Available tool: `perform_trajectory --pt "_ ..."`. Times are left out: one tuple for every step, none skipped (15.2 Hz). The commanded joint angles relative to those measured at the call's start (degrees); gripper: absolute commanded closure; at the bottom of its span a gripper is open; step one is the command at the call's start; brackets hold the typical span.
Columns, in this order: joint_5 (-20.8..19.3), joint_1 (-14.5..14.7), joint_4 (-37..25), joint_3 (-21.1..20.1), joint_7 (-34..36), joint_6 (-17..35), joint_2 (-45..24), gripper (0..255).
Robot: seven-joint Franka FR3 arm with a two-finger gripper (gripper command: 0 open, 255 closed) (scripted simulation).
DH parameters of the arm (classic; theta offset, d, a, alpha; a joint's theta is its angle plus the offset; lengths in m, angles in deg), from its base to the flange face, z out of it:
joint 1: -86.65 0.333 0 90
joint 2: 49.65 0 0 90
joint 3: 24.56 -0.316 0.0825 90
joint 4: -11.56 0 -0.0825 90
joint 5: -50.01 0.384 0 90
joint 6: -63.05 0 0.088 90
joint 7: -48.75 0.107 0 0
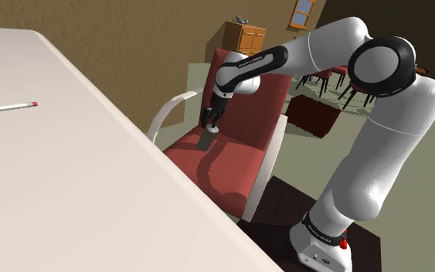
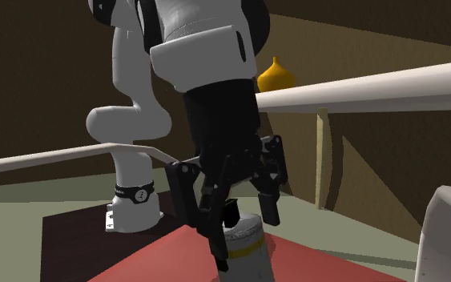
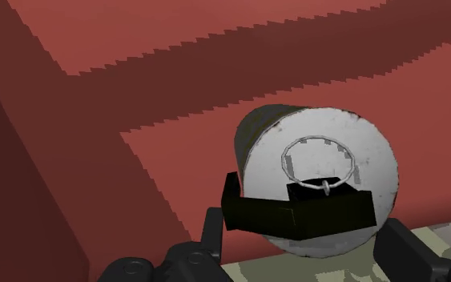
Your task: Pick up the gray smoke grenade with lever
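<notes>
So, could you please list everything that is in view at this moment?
table: one, white, the shoulder view's left.
armchair: one, red with white arms, beside the table.
smoke grenade: one, grey with black lever and ring, upright on the armchair seat.
pencil: one, white with red tip, on the table.
cabinet: one, wooden, by the far wall.
gourd-shaped object: one, yellow, beyond the table's edge.
arm: one, white with dark joints, the shoulder view's right.
gripper: one, black, open around the grenade.

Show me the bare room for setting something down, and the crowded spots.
The broad white tabletop is bare below the white red-tipped pencil in the shoulder view. The red chair seat is free toward the table edge. Crowded: mid-seat, where the black gripper straddles the grey cylindrical grenade.
</notes>
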Motion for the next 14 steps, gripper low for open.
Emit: perform_trajectory --pt "-0.44 0.06 -0.64 0.02 0.55 -1.30 0.73 255" --pt "-0.66 0.06 -0.98 0.05 0.78 -2.00 1.11 255" --pt "-0.86 0.06 -1.35 0.08 1.00 -2.70 1.47 255" --pt "-1.06 0.06 -1.72 0.10 1.22 -3.41 1.83 255" --pt "-1.25 0.06 -2.10 0.12 1.43 -4.11 2.17 255" --pt "-1.44 0.05 -2.50 0.14 1.64 -4.82 2.50 255" --pt "-1.61 0.05 -2.91 0.16 1.84 -5.53 2.82 255" --pt "-1.79 0.05 -3.34 0.18 2.04 -6.24 3.13 255" --pt "-1.95 0.04 -3.77 0.19 2.23 -6.96 3.43 255" --pt "-2.11 0.04 -4.22 0.21 2.42 -7.67 3.71 255" --pt "-2.26 0.03 -4.68 0.22 2.61 -8.39 3.99 255" --pt "-2.41 0.02 -5.16 0.23 2.79 -9.11 4.25 255" --pt "-2.43 0.02 -5.22 0.23 2.82 -9.22 4.30 255" --pt "-2.43 0.02 -5.23 0.23 2.82 -9.22 4.29 255"
